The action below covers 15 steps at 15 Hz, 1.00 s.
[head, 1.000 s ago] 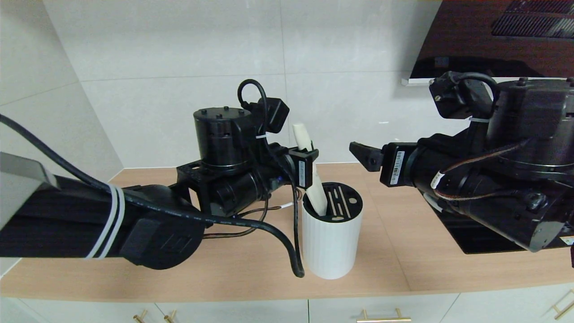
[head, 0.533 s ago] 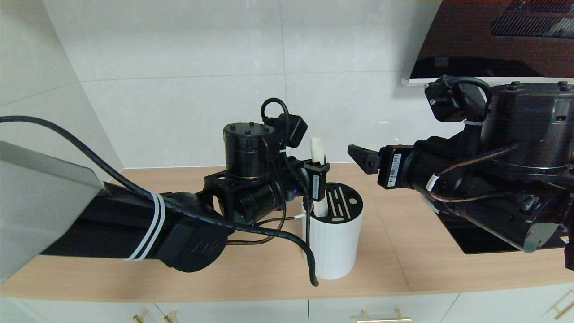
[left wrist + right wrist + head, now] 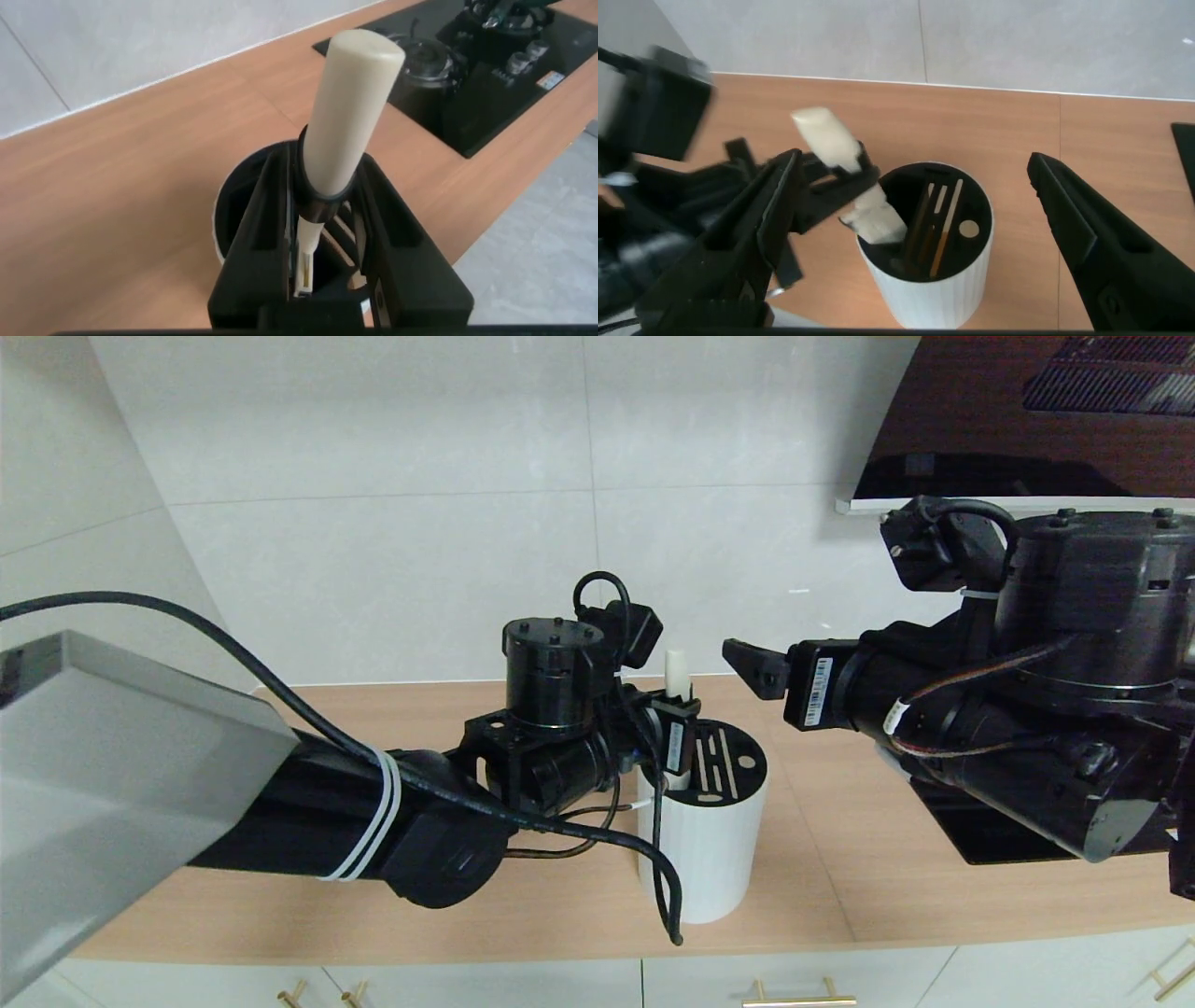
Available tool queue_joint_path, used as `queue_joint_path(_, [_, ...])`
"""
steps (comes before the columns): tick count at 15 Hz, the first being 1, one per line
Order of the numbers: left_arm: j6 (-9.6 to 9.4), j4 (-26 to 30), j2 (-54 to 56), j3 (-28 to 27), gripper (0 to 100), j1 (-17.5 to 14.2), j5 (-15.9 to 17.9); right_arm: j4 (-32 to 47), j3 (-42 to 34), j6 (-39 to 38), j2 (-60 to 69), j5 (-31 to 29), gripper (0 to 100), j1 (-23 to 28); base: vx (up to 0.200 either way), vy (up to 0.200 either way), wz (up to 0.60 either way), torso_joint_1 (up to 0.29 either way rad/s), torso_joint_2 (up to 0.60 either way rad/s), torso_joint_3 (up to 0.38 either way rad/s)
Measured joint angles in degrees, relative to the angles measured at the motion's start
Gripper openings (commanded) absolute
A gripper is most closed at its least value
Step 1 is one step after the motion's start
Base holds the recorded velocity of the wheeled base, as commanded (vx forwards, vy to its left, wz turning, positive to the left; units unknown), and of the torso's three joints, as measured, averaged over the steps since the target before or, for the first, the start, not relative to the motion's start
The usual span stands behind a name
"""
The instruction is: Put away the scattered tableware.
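presently the left gripper (image 3: 681, 726) has its fingers closed on the cream-handled utensil (image 3: 348, 103), pinching it just under the black collar. the handle stands up and out above the fingers, and the thin lower part runs down below them into the white holder (image 3: 705, 859). the holder's rim sits just beneath the fingertips. the right gripper (image 3: 913, 168) has its fingers spread wide and grips nothing; the holder lies below and between them, apart from both.

findings on risk, as judgement:
- the utensil leans rather than hanging plumb. if its lower end meets the edge of the black slotted insert (image 3: 724, 761), further downward push could jam it or twist it in the grip.
- nothing braces the holder on the countertop (image 3: 523, 905). a jammed utensil or a fingertip striking the rim could shove or tip it.
- a loose cable (image 3: 658, 859) from the left arm drapes across the holder's wall below the fingers; pulling away could drag the holder with it.
- how deep the utensil sits cannot be told; opening early could let it drop hard or settle aslant.
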<state>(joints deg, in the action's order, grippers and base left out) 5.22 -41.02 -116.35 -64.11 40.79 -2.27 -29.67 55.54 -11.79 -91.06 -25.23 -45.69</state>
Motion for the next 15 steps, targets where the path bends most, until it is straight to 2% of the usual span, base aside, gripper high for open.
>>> queue_joint_path(1, [0.02,0.0,-0.2,0.0,0,0.0,0.0,0.0,0.0,0.0,0.0,0.0,100,0.0,0.000,0.000,0.00,0.000,0.00,0.000])
queue_joint_path(2, [0.02,0.0,-0.4,0.0,100,0.0,0.0,0.0,0.0,0.0,0.0,0.0,100,0.0,0.000,0.000,0.00,0.000,0.00,0.000])
queue_joint_path(11, [0.35,-0.8,-0.3,-0.2,100,0.3,-0.3,-0.1,0.0,0.0,0.0,0.0,100,0.0,0.000,0.000,0.00,0.000,0.00,0.000])
queue_joint_path(15, [0.37,-3.2,3.0,0.7,100,0.2,-6.1,-0.2,0.0,0.0,1.1,-0.1,100,0.2,0.000,0.000,0.00,0.000,0.00,0.000])
